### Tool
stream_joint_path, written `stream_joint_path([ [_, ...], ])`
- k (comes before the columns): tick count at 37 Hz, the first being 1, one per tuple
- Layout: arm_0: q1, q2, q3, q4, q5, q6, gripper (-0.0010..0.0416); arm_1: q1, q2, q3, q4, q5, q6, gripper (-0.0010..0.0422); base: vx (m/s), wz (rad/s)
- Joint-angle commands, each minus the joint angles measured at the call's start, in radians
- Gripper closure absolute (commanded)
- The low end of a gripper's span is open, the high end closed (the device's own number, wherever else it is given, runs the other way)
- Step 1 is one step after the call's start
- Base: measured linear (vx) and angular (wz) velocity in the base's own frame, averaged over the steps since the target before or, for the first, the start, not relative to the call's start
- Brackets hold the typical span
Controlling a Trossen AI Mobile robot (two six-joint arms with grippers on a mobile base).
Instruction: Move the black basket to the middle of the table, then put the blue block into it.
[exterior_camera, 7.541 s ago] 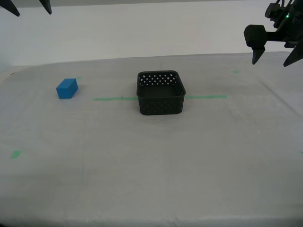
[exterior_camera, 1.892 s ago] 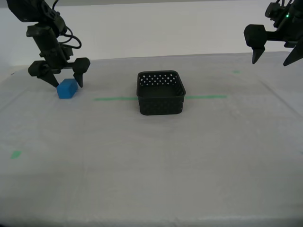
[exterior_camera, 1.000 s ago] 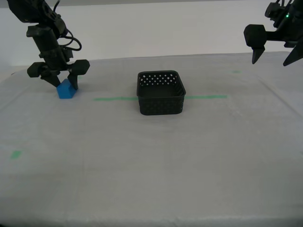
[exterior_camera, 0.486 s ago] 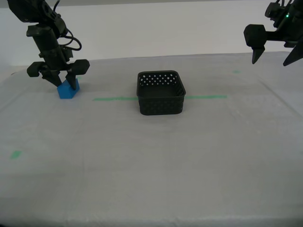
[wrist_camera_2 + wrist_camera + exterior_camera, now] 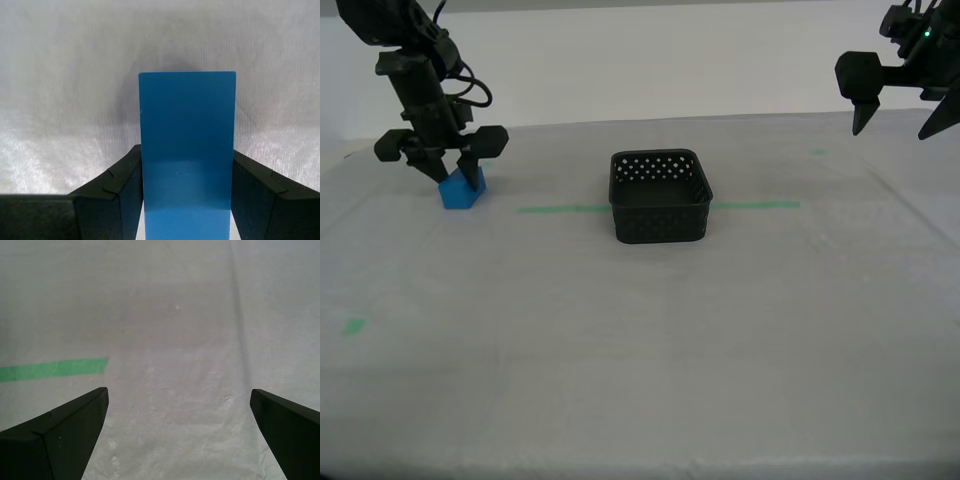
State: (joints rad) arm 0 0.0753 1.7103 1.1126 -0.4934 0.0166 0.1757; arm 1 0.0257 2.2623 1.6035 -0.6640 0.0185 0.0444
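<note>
My second hand [image 5: 448, 176] reaching straight down, clamped on blue block [image 5: 461, 191]; my first hand [image 5: 900, 125] raised, fingers apart.

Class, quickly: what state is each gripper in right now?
My first gripper: open, holding nothing.
My second gripper: shut on the blue block, jaws against its two sides.

the table [image 5: 650, 340] carries the black basket [image 5: 660, 197] on a green tape line [image 5: 560, 209], the blue block [image 5: 461, 190] well apart.
</note>
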Motion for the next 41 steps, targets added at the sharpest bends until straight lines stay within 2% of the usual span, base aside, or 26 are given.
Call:
stream_joint_path([
  [1,0.0,-0.001,0.001,0.0,0.0,-0.001,0.0007,-0.004,-0.011,0.019,-0.035,-0.003,-0.002,0.0413,0.0,0.0],
  [9,0.0,-0.001,0.001,0.0,0.0,-0.001,0.0007,-0.025,-0.056,0.051,-0.079,-0.005,-0.003,0.0413,0.0,0.0],
  [22,0.0,-0.001,0.001,0.0,0.0,-0.001,0.0007,-0.104,-0.177,0.052,-0.113,-0.005,-0.044,0.0413,0.0,0.0],
  [32,0.0,-0.001,0.001,0.0,0.0,-0.001,0.0007,-0.194,-0.235,0.052,-0.127,-0.003,-0.07,0.0413,0.0,0.0],
  [41,0.0,-0.001,0.001,0.0,0.0,-0.001,0.0007,-0.311,-0.239,0.058,-0.125,-0.003,-0.105,0.0413,0.0,0.0],
])
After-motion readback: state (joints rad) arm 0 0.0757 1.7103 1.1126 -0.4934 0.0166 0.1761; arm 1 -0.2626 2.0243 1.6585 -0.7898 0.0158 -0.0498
